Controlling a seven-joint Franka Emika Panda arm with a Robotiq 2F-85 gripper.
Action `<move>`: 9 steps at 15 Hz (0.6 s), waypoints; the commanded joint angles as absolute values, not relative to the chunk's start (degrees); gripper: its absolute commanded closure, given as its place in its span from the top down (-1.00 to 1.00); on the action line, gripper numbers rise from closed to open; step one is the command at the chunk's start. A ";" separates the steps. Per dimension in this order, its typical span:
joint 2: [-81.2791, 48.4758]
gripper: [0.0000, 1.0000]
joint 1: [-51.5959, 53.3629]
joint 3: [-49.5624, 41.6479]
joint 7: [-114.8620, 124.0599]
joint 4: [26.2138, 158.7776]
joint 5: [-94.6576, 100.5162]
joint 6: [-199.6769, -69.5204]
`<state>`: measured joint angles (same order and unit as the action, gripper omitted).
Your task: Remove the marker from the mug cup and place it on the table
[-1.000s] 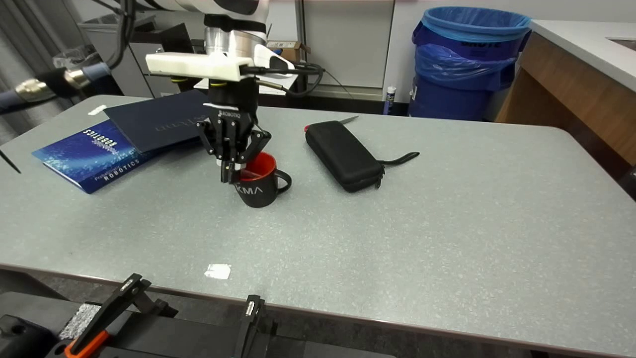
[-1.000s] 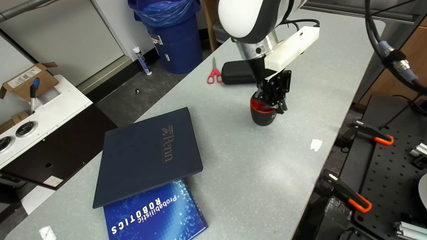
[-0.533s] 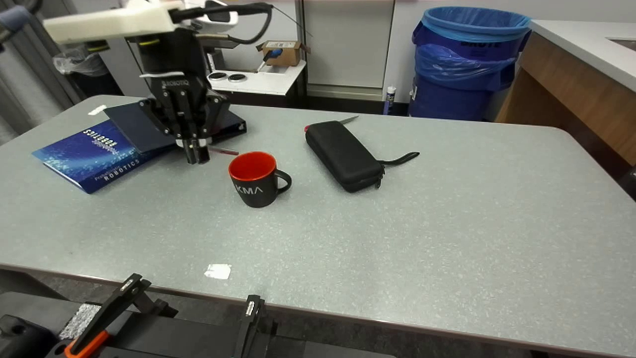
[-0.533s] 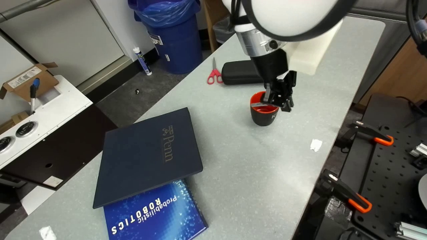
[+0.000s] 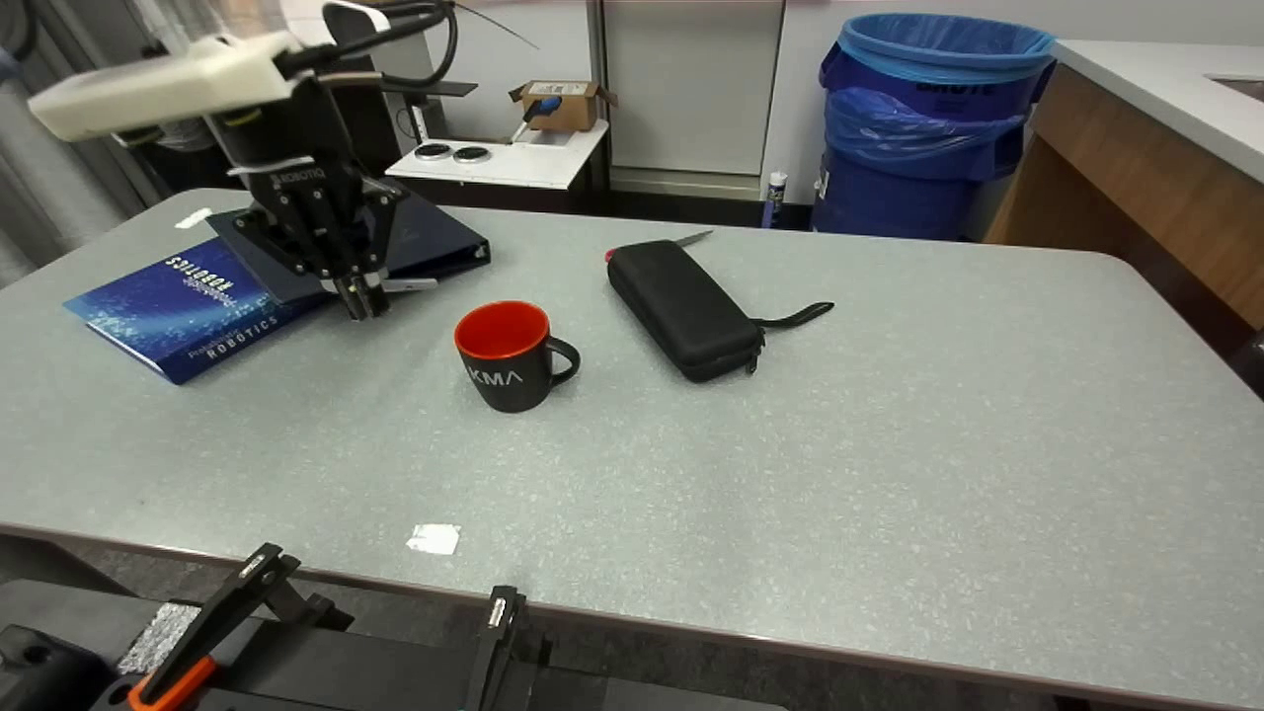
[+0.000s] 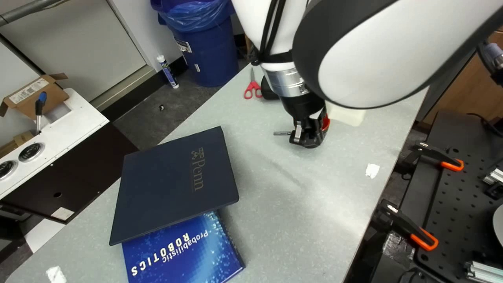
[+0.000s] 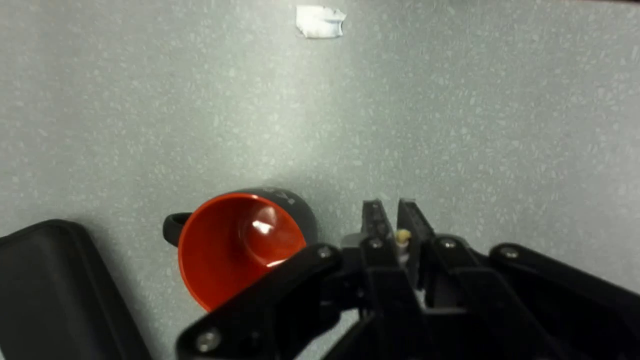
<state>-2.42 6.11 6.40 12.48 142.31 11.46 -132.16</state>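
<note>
My gripper (image 5: 367, 301) is shut on the marker (image 5: 410, 284), a thin pale stick, and holds it roughly level above the table (image 5: 790, 494). The marker also sticks out beside the gripper (image 6: 308, 137) in an exterior view (image 6: 281, 133). In the wrist view, its yellowish end (image 7: 402, 240) shows between the two fingers (image 7: 390, 215). The mug cup (image 5: 509, 375), black outside and red inside, stands upright on the table, apart from the gripper. In the wrist view the mug (image 7: 235, 250) lies left of the fingers, with no marker visible in it. The arm mostly hides the mug (image 6: 325, 123) in an exterior view.
A black zip case (image 5: 686, 311) with a strap lies beyond the mug's handle side. Red scissors (image 6: 252, 88) lie beside it. A dark folder (image 6: 175, 184) rests on a blue book (image 6: 182, 251). White scraps (image 5: 433, 539) are on the table. Clamps (image 5: 499, 632) stand past the table edge.
My gripper was at the mug's rim one second ago. It has lifted the marker out and moved away from the mug, then tilted. The mug has stayed in place.
</note>
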 commanded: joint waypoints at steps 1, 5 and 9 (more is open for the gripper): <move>-12.34 -0.94 4.79 4.13 12.01 136.54 11.90 -138.68; -20.88 -0.94 3.63 3.49 5.65 130.39 5.90 -139.81; -25.70 -0.94 2.87 4.50 0.64 125.73 1.83 -138.38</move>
